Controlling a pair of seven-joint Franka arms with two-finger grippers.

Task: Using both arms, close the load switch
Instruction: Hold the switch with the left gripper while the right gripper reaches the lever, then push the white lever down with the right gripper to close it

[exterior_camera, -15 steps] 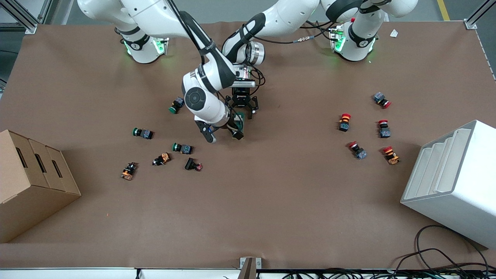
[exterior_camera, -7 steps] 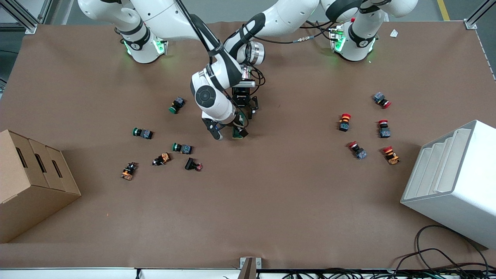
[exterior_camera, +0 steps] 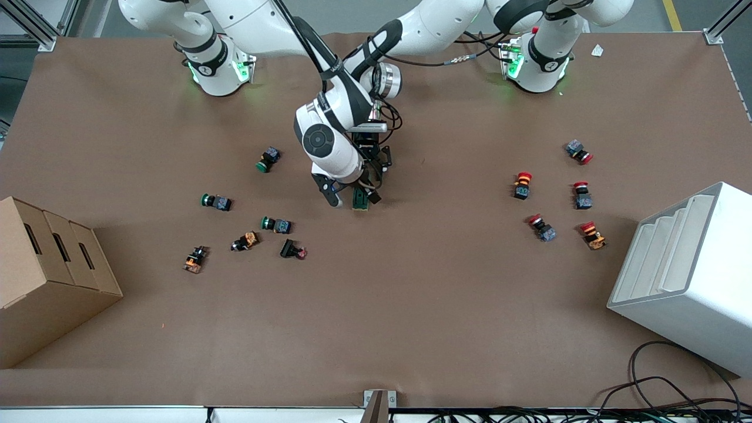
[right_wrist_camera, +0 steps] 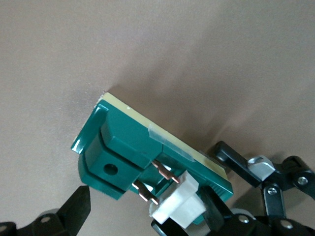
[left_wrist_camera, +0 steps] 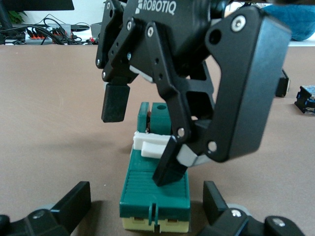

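Observation:
The load switch point(exterior_camera: 359, 200), a dark-green block on a cream base, lies on the brown table mid-way between the arms. Its white lever point(left_wrist_camera: 150, 145) sticks up at one end, beside two copper prongs. My left gripper point(exterior_camera: 369, 176) is low over the switch; in the left wrist view it point(left_wrist_camera: 147, 206) is open, a finger on each side of the switch point(left_wrist_camera: 155, 189) with gaps. My right gripper point(exterior_camera: 351, 197) is open over the switch. One of its fingertips point(left_wrist_camera: 170, 169) rests against the lever point(right_wrist_camera: 179, 206); the other hangs free beside the block point(right_wrist_camera: 128, 147).
Green-capped push buttons point(exterior_camera: 269, 158) and several others point(exterior_camera: 276, 224) lie toward the right arm's end. Red-capped ones point(exterior_camera: 521, 185) lie toward the left arm's end. A cardboard box point(exterior_camera: 47, 276) and a white rack point(exterior_camera: 687, 276) stand at the table's two ends.
My right arm's wrist and gripper have shifted toward the left arm's end, coming down over the switch. The left gripper has stayed in place.

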